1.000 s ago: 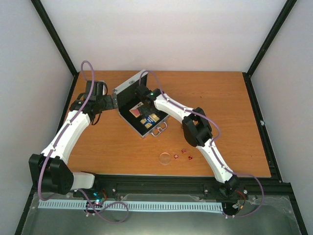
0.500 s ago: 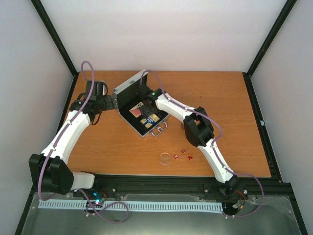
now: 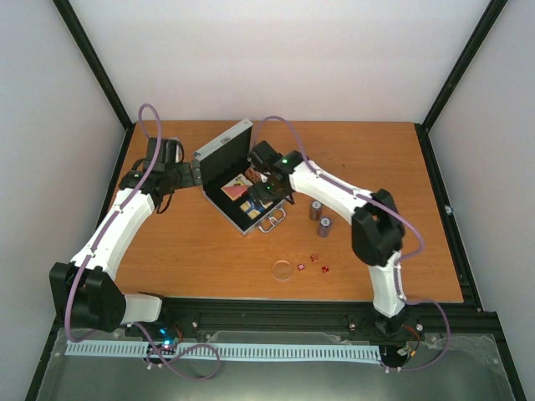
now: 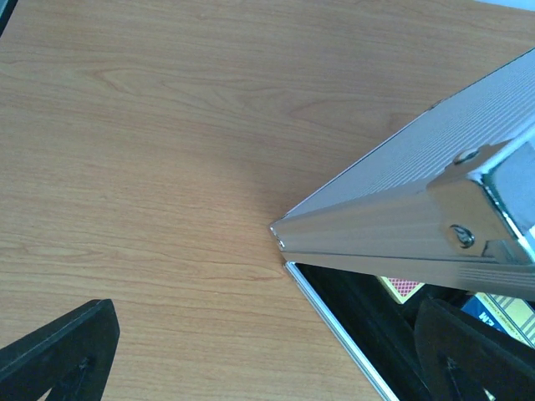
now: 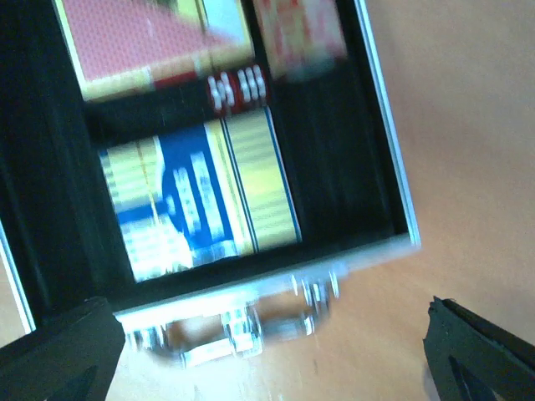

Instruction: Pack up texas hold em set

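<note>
So far, we had the red deck point(image 5: 142, 42) and blue deck point(image 5: 192, 200) inside the open case point(image 3: 224, 149) at mid-frame, the chip stacks point(image 3: 316, 209), dice point(image 3: 314, 257) and clear disc point(image 3: 283, 270) lying outside at its lower right, and the left gripper point(image 3: 191, 174) and right gripper point(image 3: 266, 189) with jaws apart.

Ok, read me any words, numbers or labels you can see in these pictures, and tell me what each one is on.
No text can be quoted; none of it is legible.
Blue-yellow deck in the case: rows of print on its face, too blurred to read.
Red-white deck: only a smeared pattern, unreadable.
Top view: everything is too small to show any lettering.
</note>
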Controlling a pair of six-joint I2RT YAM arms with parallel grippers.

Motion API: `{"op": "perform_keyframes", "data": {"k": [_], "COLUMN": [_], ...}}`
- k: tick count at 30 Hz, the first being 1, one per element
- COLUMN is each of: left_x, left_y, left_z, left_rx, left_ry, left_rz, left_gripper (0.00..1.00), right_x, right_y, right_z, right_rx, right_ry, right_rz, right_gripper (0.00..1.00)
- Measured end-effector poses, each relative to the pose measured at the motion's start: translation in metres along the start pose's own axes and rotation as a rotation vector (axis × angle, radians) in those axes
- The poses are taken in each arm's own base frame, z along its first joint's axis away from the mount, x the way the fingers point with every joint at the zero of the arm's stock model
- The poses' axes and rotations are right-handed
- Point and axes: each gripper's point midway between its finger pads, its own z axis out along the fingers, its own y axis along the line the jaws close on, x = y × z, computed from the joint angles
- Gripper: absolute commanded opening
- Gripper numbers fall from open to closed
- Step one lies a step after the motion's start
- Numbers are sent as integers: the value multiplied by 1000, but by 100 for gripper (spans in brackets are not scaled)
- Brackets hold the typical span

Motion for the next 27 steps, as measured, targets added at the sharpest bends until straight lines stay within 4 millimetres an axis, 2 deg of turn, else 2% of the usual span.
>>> {"op": "perform_keyframes", "data": {"k": [2,6,9,12,17,19,21,27], "left_x": [0,1,1,2,5,5,5,5], "left_y": [0,-1,-1,-1,-1,-1,-1,-1], "left_z": [0,1,2,4,8,9,9,9], "left_rx": [2,5,6,5,1,0,0,-1], "left_ry": [0,4,6,11,25,28,28,28], "left_rz": [0,0,0,1,4,4,4,4], "left_gripper": [100,100,100,100,100,100,100,100], "right_x": [26,91,137,178,228,245,249,241], "right_y": [-5,-21,-32,-39,-45,-45,-45,-38], "right_z": [-15,-41,-54,-56,-41,-34,-32,-22], "right_rx": [1,24,43,60,79,82,78,46], "right_ry": [24,95,142,201,298,333,340,319], "right_rz": [14,62,105,141,194,210,213,219], "right_gripper": [100,99,95,88,84,79,74,66]}}
